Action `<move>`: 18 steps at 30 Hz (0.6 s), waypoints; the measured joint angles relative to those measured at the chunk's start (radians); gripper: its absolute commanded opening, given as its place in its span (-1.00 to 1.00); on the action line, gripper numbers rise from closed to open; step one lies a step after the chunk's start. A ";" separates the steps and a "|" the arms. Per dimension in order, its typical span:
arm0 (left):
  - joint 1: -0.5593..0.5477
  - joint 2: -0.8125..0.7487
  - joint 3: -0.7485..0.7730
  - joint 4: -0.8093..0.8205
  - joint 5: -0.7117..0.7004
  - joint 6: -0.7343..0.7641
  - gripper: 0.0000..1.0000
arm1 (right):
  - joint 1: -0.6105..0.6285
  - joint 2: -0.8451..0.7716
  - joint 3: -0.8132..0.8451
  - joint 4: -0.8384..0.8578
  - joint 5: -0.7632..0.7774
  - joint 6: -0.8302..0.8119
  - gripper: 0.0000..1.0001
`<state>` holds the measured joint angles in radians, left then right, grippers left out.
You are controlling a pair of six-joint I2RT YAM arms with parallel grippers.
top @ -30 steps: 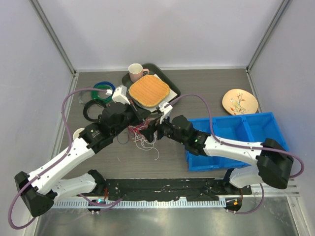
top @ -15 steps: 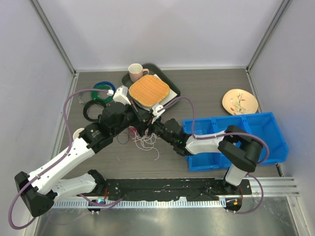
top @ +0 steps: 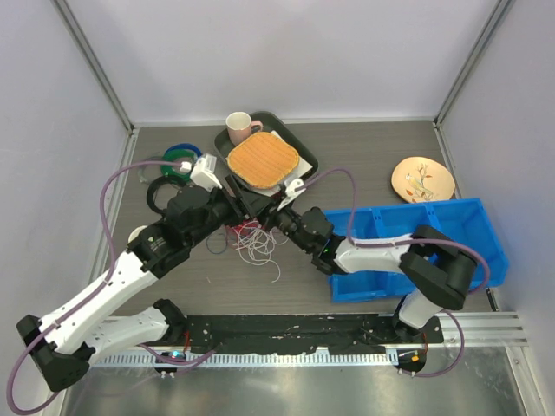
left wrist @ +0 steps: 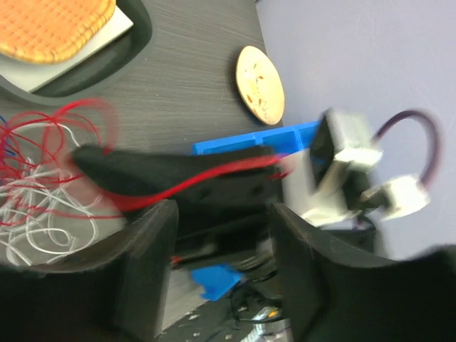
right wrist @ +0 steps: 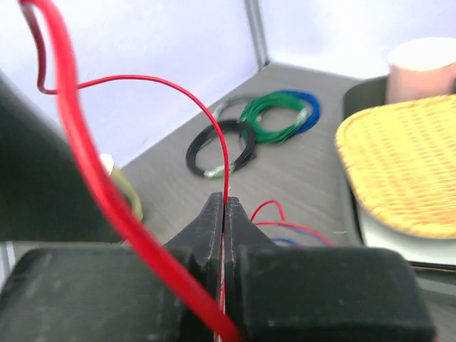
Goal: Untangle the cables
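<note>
The cables (top: 257,245) lie in a loose red-and-white tangle on the desk (top: 364,149) between the two arms. Just above them the right tool (right wrist: 224,214) is clenched on one red cable (right wrist: 226,174). The left tool (left wrist: 222,221) gapes released beside it. Behind sits a dark tray (top: 310,161).

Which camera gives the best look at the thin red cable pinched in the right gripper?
The right wrist view: the thin red cable rises sharp and close from the shut right gripper. The left wrist view shows only blurred red strands; the top view shows a small red-and-white tangle.
</note>
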<state>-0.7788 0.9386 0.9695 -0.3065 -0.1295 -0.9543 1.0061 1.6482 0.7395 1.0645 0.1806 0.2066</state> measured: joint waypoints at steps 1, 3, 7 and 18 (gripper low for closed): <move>0.000 -0.018 -0.008 -0.002 0.000 0.006 0.85 | -0.010 -0.038 0.000 -0.032 0.013 0.009 -0.99; 0.000 -0.051 -0.017 -0.011 0.003 0.019 0.99 | -0.037 -0.116 0.003 -0.092 0.040 0.017 -0.99; 0.000 -0.136 -0.042 -0.023 0.002 0.032 1.00 | -0.124 -0.290 0.067 -0.298 0.131 0.026 -0.99; 0.000 -0.273 -0.150 -0.061 -0.069 0.080 1.00 | -0.405 -0.588 0.367 -0.918 0.418 0.037 -0.98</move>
<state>-0.7788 0.6659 0.8200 -0.3679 -0.1986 -0.8738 0.6010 1.0603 1.1061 0.1467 0.5987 0.2432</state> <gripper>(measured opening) 0.996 0.033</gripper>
